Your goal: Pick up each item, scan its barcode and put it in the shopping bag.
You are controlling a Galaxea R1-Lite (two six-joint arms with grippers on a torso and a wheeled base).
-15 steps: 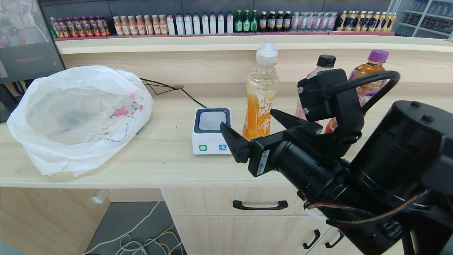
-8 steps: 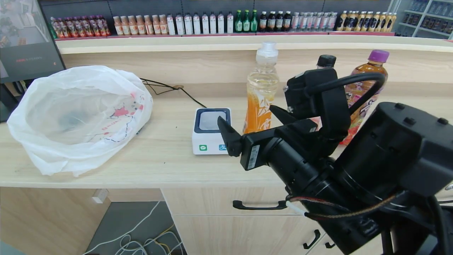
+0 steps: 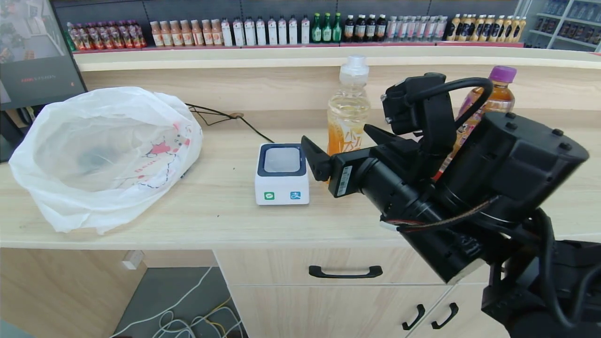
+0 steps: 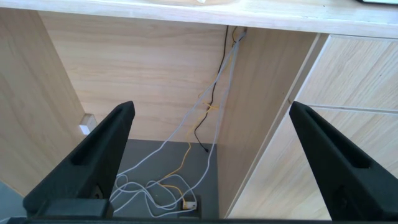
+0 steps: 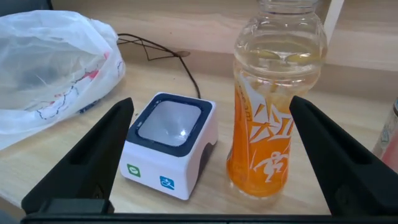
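1. The scanner (image 3: 281, 173), a white box with a dark-framed window on top, sits on the counter (image 3: 211, 211); a black cable (image 3: 225, 115) trails off behind it.
2. The bag (image 3: 103, 155), white plastic with its mouth gaping open, lies on the counter well to the scanner's left.
3. An orange bottle (image 3: 347, 108) with a clear cap stands upright just right of the scanner and a little behind it.
4. A purple-capped bottle (image 3: 500, 91) stands farther right of the scanner, partly hidden by the arm.
5. The right gripper (image 3: 339, 141) hangs above the counter just right of the scanner, jaws spread wide and holding nothing. In the right wrist view the orange bottle stands ahead of the gap, apart from both fingers (image 5: 93, 162), with the scanner beside it.
6. The left gripper (image 4: 211, 109) is lower than the scanner, below the counter's front edge, jaws spread and empty. It faces an open bay where wires (image 4: 161, 186) lie on the floor.
7. Rows of bottles line a shelf (image 3: 281, 30) far behind the scanner.
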